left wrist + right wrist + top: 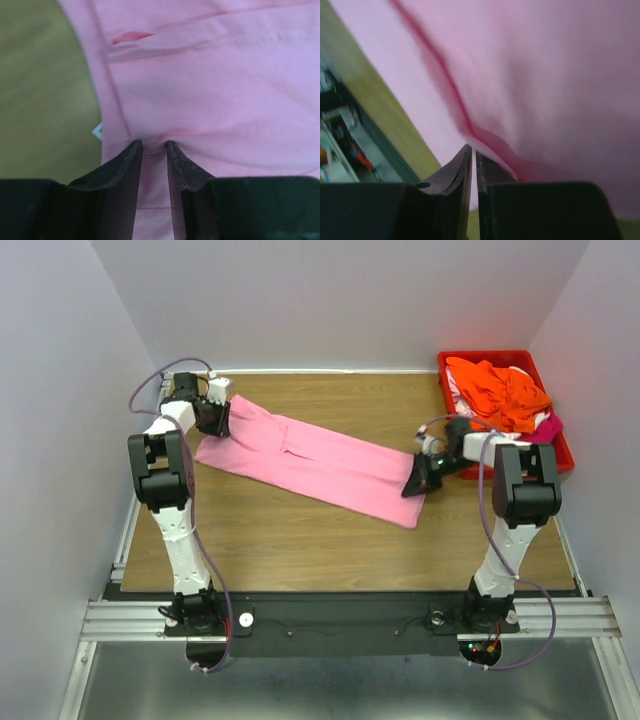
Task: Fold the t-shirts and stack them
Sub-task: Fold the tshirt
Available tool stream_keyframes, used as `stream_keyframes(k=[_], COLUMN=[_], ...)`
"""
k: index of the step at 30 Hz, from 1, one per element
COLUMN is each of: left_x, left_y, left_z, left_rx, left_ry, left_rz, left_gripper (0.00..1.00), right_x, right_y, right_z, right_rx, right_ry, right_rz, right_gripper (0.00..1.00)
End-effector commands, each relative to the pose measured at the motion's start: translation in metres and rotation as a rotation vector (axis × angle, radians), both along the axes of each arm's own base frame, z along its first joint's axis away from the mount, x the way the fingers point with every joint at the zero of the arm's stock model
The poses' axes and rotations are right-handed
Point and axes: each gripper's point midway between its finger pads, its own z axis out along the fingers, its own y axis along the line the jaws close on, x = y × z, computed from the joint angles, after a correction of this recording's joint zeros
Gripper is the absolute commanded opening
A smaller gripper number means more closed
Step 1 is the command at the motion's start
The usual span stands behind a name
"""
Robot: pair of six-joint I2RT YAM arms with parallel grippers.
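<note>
- Top external view: the pink t-shirt [320, 462] lay on the wooden table [300, 540] as a long, narrow band, drawn out diagonally from the far left toward the right-centre.
- Its surface was smooth and flat, with one lengthwise crease near the left end.
- The left gripper [213, 418] met the far-left end of the cloth, and the right gripper [417, 480] met the near-right end.
- Left wrist view: the jaws stood narrow, pinching a puckered fold of pink cloth between them. A hem seam and a small white label [97, 130] showed at the cloth's edge.
- Right wrist view: the jaws were almost closed on a thin fold, from which a dark crease ran upward.
- At the far right, the red bin [486, 358] held a crumpled orange t-shirt [500, 390] above magenta cloth [548, 426].
</note>
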Motion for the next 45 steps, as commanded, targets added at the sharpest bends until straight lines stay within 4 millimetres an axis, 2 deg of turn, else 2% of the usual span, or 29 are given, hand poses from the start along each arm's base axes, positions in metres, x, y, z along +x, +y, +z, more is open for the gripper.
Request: stream_keyframes(k=[1,3,5,6,7,8,9,10,11,12,14,16,17,21,25,29,32,33,34,35,36,37,38,39,40,42,43,44,45], left_x=[0.050,0.060,0.065,0.061,0.051,0.048,0.038,0.024,0.015,0.001,-0.010,-0.018,-0.026,-0.041,-0.045,-0.034,-0.019,-0.015,0.001,0.006,0.011,0.020,0.053,0.052,0.084,0.095,0.109,0.112,0.118], left_y=[0.004,0.000,-0.002,-0.004,-0.006,-0.009,-0.011,-0.017,-0.022,-0.027,-0.034,-0.037,-0.038,-0.038,-0.036,-0.027,-0.021,-0.020,-0.019,-0.021,-0.022,-0.024,-0.027,-0.035,-0.036,-0.068,-0.077,-0.084,-0.091], left_z=[0.050,0.085,0.118,0.144,0.139,0.145,0.164,0.144,0.141,0.134,0.132,0.119,0.102,0.066,0.043,0.030,0.015,0.011,0.007,0.003,-0.022,-0.024,0.004,-0.023,0.011,0.009,0.034,0.042,0.067], left_rx=[-0.010,-0.043,-0.061,-0.068,-0.080,-0.088,-0.093,-0.115,-0.139,-0.152,-0.167,-0.164,-0.146,-0.123,-0.103,-0.062,-0.021,-0.007,0.006,0.034,0.051,0.065,0.075,0.084,0.076,0.075,0.062,0.060,0.048], left_ry=[-0.102,-0.159,-0.229,-0.275,-0.257,-0.279,-0.310,-0.256,-0.245,-0.230,-0.222,-0.202,-0.169,-0.093,-0.052,-0.033,-0.017,-0.008,-0.013,0.002,0.053,0.059,-0.023,0.052,-0.044,-0.053,-0.123,-0.147,-0.211], left_rz=[-0.011,-0.010,-0.005,0.001,0.008,0.007,0.008,0.014,0.003,0.005,0.030,0.058,0.095,0.138,0.162,0.200,0.209,0.204,0.201,0.180,0.166,0.151,0.135,0.095,0.083,0.010,-0.009,-0.020,-0.031], left_gripper=[0.40,0.43,0.44,0.45,0.45,0.46,0.46,0.47,0.47,0.53,0.53,0.52,0.49,0.41,0.37,0.34,0.31,0.31,0.30,0.29,0.28,0.28,0.28,0.27,0.27,0.29,0.32,0.32,0.36], right_x=[-0.072,-0.066,-0.042,-0.034,-0.025,-0.011,-0.003,0.003,0.009,0.018,0.030,0.036,0.038,0.039,0.018,-0.022,-0.049,-0.069,-0.079,-0.095,-0.107,-0.116,-0.124,-0.132,-0.133,-0.121,-0.108,-0.101,-0.093], right_y=[0.062,0.067,0.065,0.063,0.062,0.057,0.055,0.053,0.048,0.046,0.038,0.035,0.031,0.024,0.021,0.025,0.036,0.045,0.053,0.070,0.077,0.086,0.096,0.113,0.120,0.124,0.126,0.129,0.129], right_z=[0.034,0.054,0.070,0.074,0.077,0.079,0.078,0.076,0.064,0.064,0.049,0.039,0.028,0.009,-0.011,-0.030,-0.031,-0.035,-0.034,-0.028,-0.026,-0.021,-0.013,0.006,0.016,0.034,0.042,0.051,0.055], right_rx=[0.147,0.170,0.125,0.102,0.079,0.026,0.003,-0.020,-0.068,-0.089,-0.149,-0.178,-0.206,-0.251,-0.267,-0.255,-0.230,-0.224,-0.212,-0.174,-0.145,-0.103,-0.047,0.060,0.103,0.109,0.092,0.098,0.079], right_ry=[0.038,-0.006,-0.091,-0.122,-0.149,-0.192,-0.206,-0.217,-0.206,-0.231,-0.224,-0.221,-0.203,-0.169,-0.103,-0.011,0.031,0.063,0.074,0.083,0.105,0.127,0.145,0.150,0.136,0.050,-0.016,-0.054,-0.092], right_rz=[0.255,0.257,0.264,0.266,0.266,0.261,0.260,0.262,0.257,0.260,0.253,0.254,0.250,0.247,0.264,0.302,0.336,0.378,0.397,0.442,0.455,0.456,0.460,0.474,0.485,0.491,0.498,0.501,0.501], right_gripper=[0.16,0.17,0.17,0.17,0.17,0.17,0.17,0.17,0.17,0.17,0.16,0.15,0.14,0.12,0.11,0.09,0.09,0.09,0.09,0.09,0.09,0.10,0.13,0.14,0.18,0.21,0.23,0.25,0.26])
